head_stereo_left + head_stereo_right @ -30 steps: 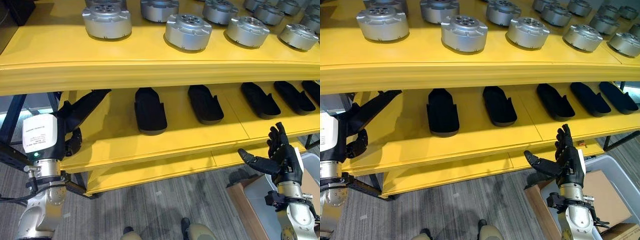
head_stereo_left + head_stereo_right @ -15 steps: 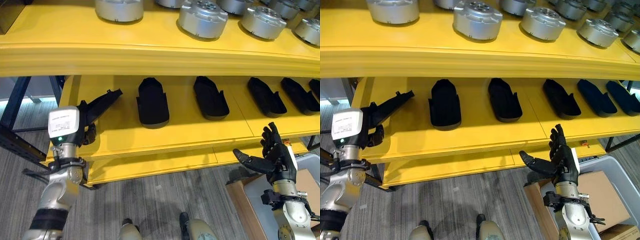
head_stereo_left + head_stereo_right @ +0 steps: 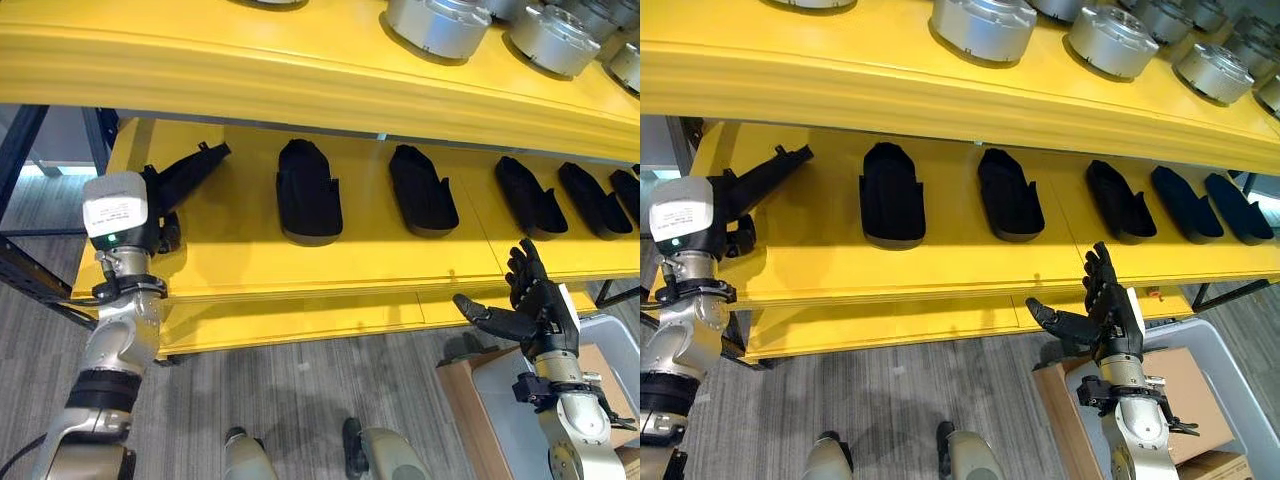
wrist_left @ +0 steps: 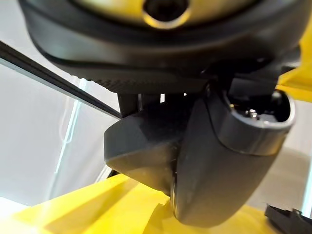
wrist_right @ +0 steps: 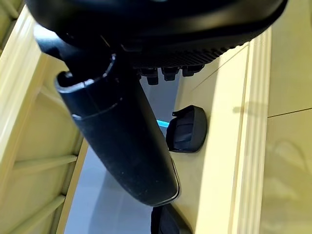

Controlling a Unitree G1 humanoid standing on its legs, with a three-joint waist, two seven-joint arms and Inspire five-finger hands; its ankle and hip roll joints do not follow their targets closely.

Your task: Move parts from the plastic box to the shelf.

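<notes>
Right hand (image 3: 535, 315) spread, empty.

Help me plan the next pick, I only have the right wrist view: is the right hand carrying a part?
Observer: No, the right hand is open and empty, fingers spread.
Operator: Where's the plastic box?
Observer: The grey plastic box sits low down, just below and to the right of that hand.
Operator: And the left hand?
Observer: The left hand is at the left end of the yellow shelf, beside the row of black parts.
</notes>
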